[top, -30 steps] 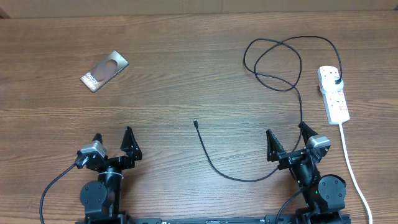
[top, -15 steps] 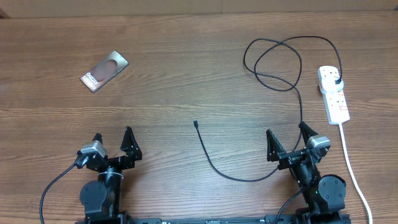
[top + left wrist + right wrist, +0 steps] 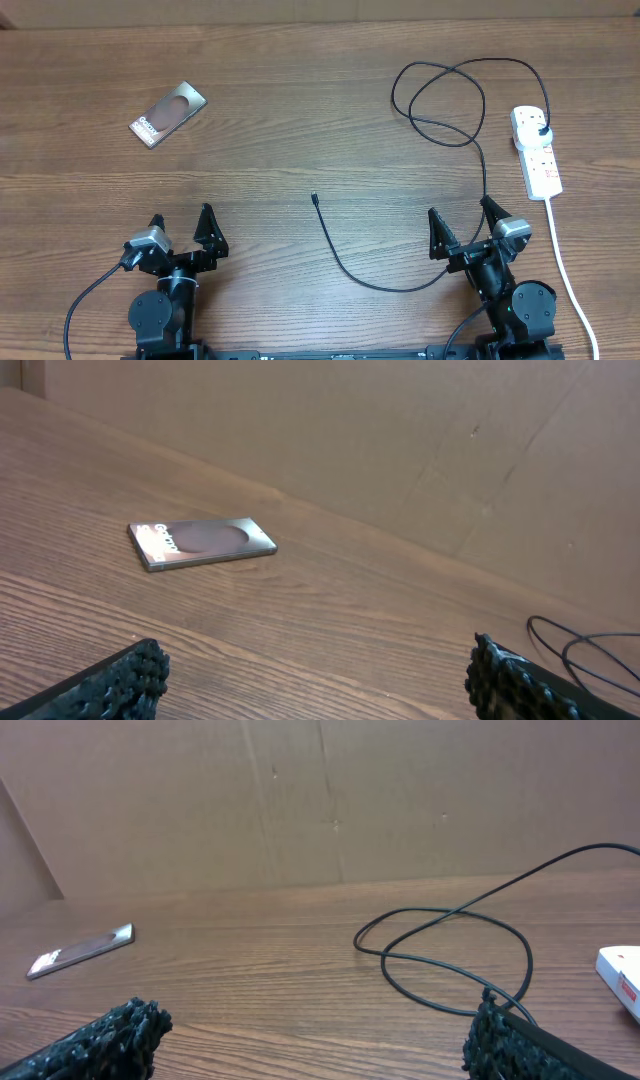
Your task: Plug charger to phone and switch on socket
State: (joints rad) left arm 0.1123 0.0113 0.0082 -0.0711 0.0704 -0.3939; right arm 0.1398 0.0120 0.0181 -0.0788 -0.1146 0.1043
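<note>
The phone (image 3: pixel 168 115) lies flat at the far left of the table, bronze-grey with a dark oval; it also shows in the left wrist view (image 3: pixel 202 542) and small in the right wrist view (image 3: pixel 80 951). The black charger cable (image 3: pixel 440 100) loops at the far right, its plug (image 3: pixel 543 131) sits in the white socket strip (image 3: pixel 536 150), and its connector tip (image 3: pixel 315 198) lies free at mid-table. My left gripper (image 3: pixel 182 226) is open and empty at the near left. My right gripper (image 3: pixel 462 222) is open and empty at the near right, beside the cable.
The strip's white cord (image 3: pixel 565 270) runs down the right side toward the near edge, past my right arm. A brown cardboard wall (image 3: pixel 400 450) stands behind the far edge of the wooden table (image 3: pixel 300 130).
</note>
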